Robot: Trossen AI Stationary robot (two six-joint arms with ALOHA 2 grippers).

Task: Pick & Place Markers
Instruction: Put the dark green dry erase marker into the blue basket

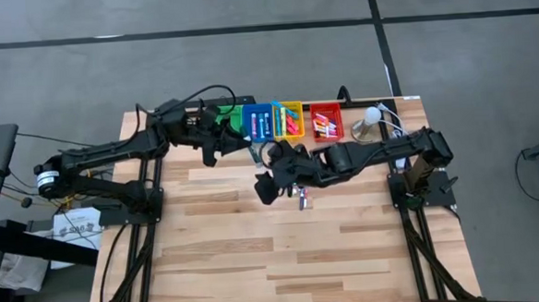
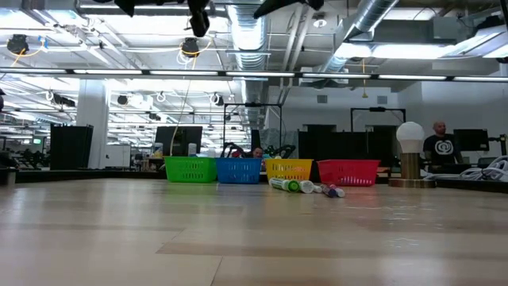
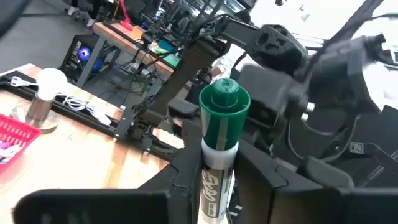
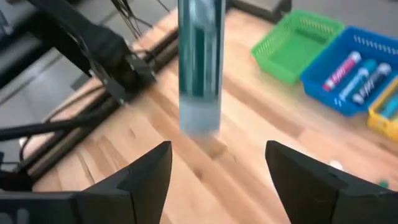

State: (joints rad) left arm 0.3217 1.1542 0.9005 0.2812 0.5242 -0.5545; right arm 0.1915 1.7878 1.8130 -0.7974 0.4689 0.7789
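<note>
From above, my left gripper [image 1: 216,146] is a dark knot among cables near the green bin [image 1: 234,121]; I cannot see there what it carries. My left wrist camera shows the green-capped marker [image 3: 219,155] between my fingers [image 3: 180,186], its lower body cut off by the edge and its print only partly readable. In my right wrist camera a teal marker [image 4: 199,62] is blurred, its upper end cut off; whether it touches anything I cannot tell. Above, my right gripper [image 1: 282,180] covers part of the loose markers [image 1: 303,201] on the table. In the low view both arms are cut off at the top, and the bins' [image 2: 238,170] contents are hidden behind their walls.
</note>
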